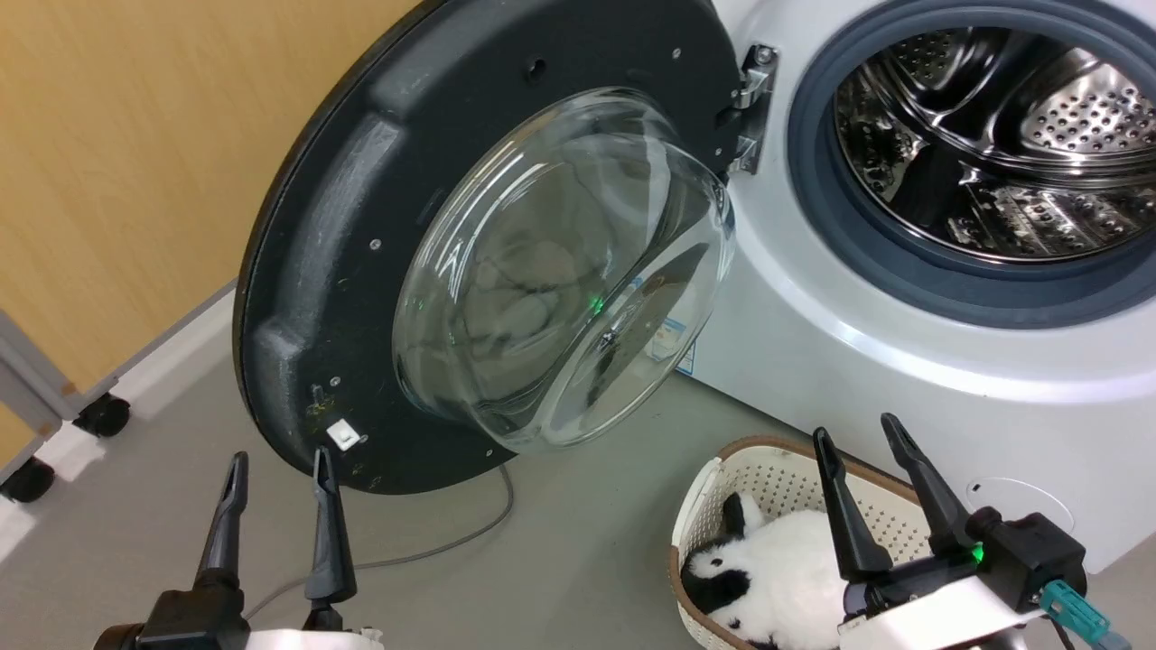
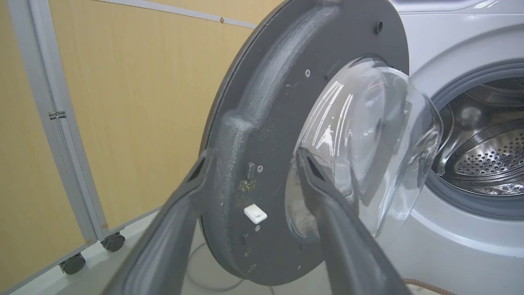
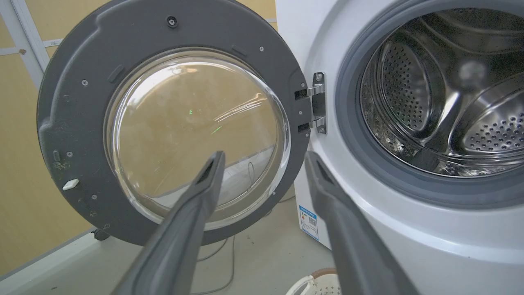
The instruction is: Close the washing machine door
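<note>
Grey floor (image 1: pixel 578 551) and a tan wall (image 1: pixel 117 162) are framing the scene. At the lower left of the head view the left pincer (image 1: pixel 280 456) is pointing up the frame, its fingers standing apart and gripping nothing, tips near the lower edge of the door (image 1: pixel 334 271). At the lower right the right pincer (image 1: pixel 854 426) is likewise spreading its fingers, empty, above a cream basket (image 1: pixel 777 474) that is holding a panda toy (image 1: pixel 786 560). The door is hanging wide open across the upper left and centre, its dark inner face and glass bowl (image 1: pixel 560 271) facing the camera, a hinge (image 1: pixel 754 99) joining its right edge to the washer (image 1: pixel 858 361). The washer is occupying the upper right, its steel drum (image 1: pixel 993 135) showing inside a grey gasket (image 1: pixel 813 181). A thin cable (image 1: pixel 452 542) is trailing over the floor below the door.
</note>
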`<state>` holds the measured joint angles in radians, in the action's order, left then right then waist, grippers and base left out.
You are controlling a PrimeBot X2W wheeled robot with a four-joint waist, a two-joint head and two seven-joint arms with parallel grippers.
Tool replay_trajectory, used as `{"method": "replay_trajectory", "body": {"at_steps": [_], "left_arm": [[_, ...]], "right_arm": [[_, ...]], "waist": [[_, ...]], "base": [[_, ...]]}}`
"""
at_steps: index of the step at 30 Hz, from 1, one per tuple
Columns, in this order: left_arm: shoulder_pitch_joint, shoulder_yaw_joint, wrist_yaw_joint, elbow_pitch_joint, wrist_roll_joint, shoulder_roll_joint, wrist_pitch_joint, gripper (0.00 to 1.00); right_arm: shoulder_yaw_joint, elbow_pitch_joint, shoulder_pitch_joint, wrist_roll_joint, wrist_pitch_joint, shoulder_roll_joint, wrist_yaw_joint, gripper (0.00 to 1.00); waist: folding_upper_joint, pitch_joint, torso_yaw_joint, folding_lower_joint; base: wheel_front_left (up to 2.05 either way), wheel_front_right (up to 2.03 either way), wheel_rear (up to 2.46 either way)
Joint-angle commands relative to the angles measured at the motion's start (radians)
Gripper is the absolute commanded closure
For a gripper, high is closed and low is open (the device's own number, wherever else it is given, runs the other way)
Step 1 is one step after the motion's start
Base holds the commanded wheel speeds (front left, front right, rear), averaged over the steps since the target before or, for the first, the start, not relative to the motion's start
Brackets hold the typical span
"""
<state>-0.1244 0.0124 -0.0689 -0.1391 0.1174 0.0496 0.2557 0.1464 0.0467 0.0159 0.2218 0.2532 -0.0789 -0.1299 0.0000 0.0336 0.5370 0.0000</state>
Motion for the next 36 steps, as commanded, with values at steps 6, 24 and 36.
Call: {"method": "replay_trajectory", "body": {"at_steps": [6,24,36], "left_arm": [[-0.009,-0.005,-0.003,-0.015,0.002,0.001,0.006,0.52],[0.153,0.238,0.15,-0.132,0.047,0.084,0.006,1.0],[0.47,0.31,0.199,0.326,0.448,0.34,-0.143,1.0]], "right_arm": [[-0.003,0.0,0.016,0.004,0.009,-0.007,-0.001,0.0],[-0.033,-0.038,-0.009,-0.013,0.009,-0.013,-0.001,0.0],[-0.047,-0.077,-0.018,-0.022,0.009,-0.02,-0.001,0.0]], "waist": [[0.0,0.004,0.001,0.0],[0.0,0.026,-0.004,0.0],[0.0,0.069,-0.038,0.0]], "base": [[0.0,0.0,0.0],[0.0,0.0,0.0],[0.0,0.0,0.0]]}}
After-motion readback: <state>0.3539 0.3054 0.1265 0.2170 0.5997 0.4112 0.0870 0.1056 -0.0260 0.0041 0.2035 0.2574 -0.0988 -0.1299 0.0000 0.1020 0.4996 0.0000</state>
